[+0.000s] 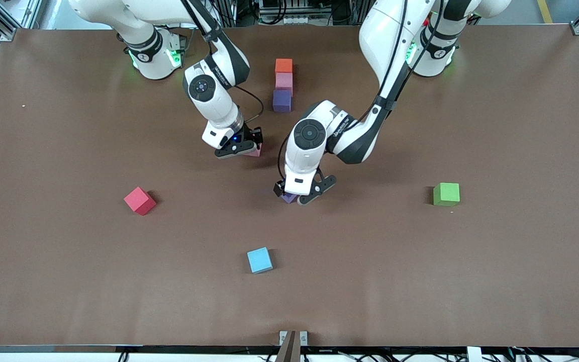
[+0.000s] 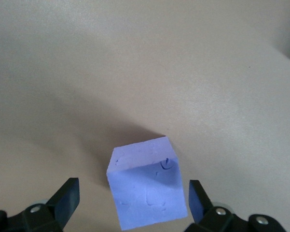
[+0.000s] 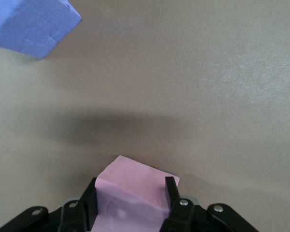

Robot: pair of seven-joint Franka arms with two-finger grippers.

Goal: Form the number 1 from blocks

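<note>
An orange block (image 1: 283,65), a light pink block (image 1: 284,81) and a purple block (image 1: 282,100) stand touching in a line near the robots' bases, the orange one farthest from the front camera. My right gripper (image 1: 244,147) (image 3: 130,198) is shut on the second pink block (image 1: 255,151) (image 3: 135,181), low over the table and nearer the front camera than the line. The second purple block shows in the right wrist view. My left gripper (image 1: 297,196) (image 2: 134,198) is open and straddles the second purple block (image 1: 289,198) (image 2: 147,188), which rests on the table; both fingers stand apart from it.
A red cube (image 1: 139,200) lies toward the right arm's end of the table and a green cube (image 1: 446,194) toward the left arm's end. A light blue cube (image 1: 260,260) sits nearer the front camera than both grippers.
</note>
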